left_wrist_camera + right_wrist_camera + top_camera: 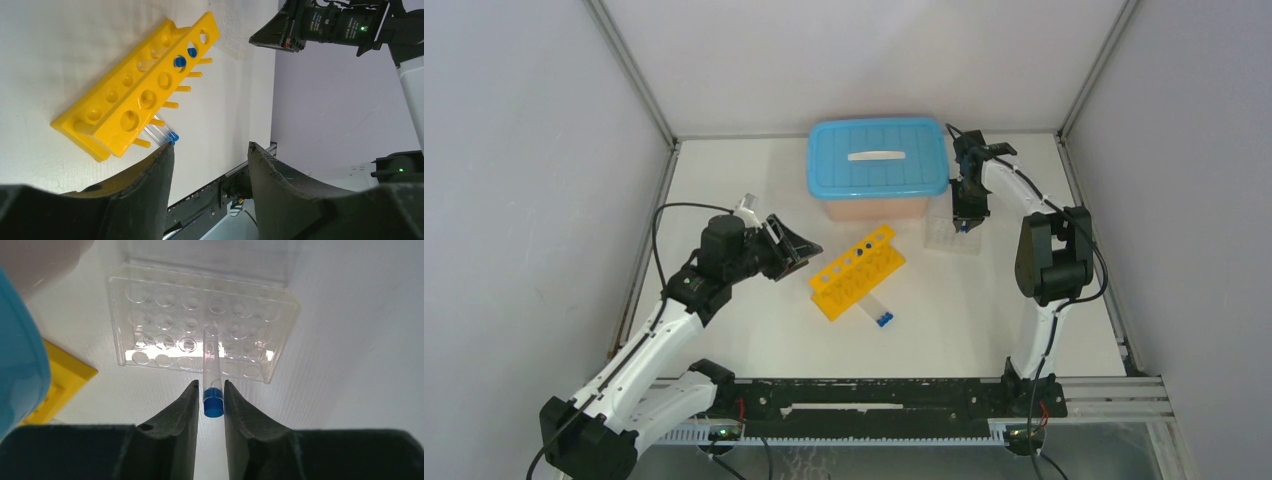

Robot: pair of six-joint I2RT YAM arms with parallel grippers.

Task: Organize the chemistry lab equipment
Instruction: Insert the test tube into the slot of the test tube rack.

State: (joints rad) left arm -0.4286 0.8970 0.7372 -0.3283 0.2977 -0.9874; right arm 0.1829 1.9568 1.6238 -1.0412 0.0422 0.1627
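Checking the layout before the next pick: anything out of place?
Yes. Loose blue-capped tubes lie flat on the table beside the yellow rack, on its near side, not in its holes. The rack itself sits diagonally.

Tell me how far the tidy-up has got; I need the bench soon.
Done: at least two blue-capped tubes sit in the yellow rack. In hand: the right hand has one tube between its fingers, tip at the clear tray. Left: loose tubes lying beside the rack; left hand open, empty.

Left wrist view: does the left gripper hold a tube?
No, the left gripper stands open, nothing between its fingers; the yellow rack lies beyond them.
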